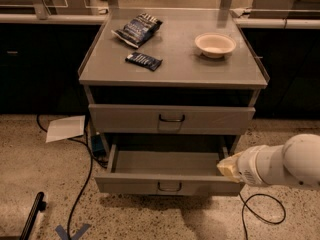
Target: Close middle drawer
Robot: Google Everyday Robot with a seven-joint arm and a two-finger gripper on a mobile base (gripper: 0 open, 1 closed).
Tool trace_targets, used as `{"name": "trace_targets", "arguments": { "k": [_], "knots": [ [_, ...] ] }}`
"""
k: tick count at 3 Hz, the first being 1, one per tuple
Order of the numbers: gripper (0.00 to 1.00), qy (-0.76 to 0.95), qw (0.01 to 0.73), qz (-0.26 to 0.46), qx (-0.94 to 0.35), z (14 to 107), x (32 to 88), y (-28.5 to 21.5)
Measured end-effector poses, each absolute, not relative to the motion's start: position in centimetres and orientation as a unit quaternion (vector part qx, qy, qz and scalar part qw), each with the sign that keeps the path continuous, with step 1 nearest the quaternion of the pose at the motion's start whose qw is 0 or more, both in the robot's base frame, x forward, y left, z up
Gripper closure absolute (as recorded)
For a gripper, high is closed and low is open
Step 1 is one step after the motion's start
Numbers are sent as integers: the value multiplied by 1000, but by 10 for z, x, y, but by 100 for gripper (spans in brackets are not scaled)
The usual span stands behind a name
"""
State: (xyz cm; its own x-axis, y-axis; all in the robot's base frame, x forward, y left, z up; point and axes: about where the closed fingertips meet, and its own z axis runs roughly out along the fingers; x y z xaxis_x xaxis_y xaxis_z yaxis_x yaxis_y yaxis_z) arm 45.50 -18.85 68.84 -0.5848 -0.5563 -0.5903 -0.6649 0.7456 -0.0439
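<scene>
The middle drawer (167, 164) is a wide, shallow grey metal drawer pulled out open and empty, with a small dark loop handle (170, 186) at front centre. Above it the taller-fronted top drawer (171, 119) is shut. The lowest drawer is hidden beneath the open one. My gripper (226, 167) comes in from the right on a thick white arm (280, 165). Its yellowish tip sits at the right front corner of the open drawer, against or just beside the side wall.
On the cabinet top (172, 71) lie a white bowl (215, 44), a dark snack bag (137, 29) and a dark bar (144, 60). On the floor are a paper sheet (65, 128), cables (260, 209), a dark pole (32, 216) and blue tape (72, 231).
</scene>
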Motion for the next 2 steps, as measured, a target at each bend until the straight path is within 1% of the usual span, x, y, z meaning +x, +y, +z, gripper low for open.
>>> {"name": "trace_targets", "arguments": {
  "k": [1, 2],
  "knots": [
    [100, 898, 277, 129, -317, 627, 465, -186],
    [100, 895, 278, 131, -323, 627, 460, -181]
  ]
}}
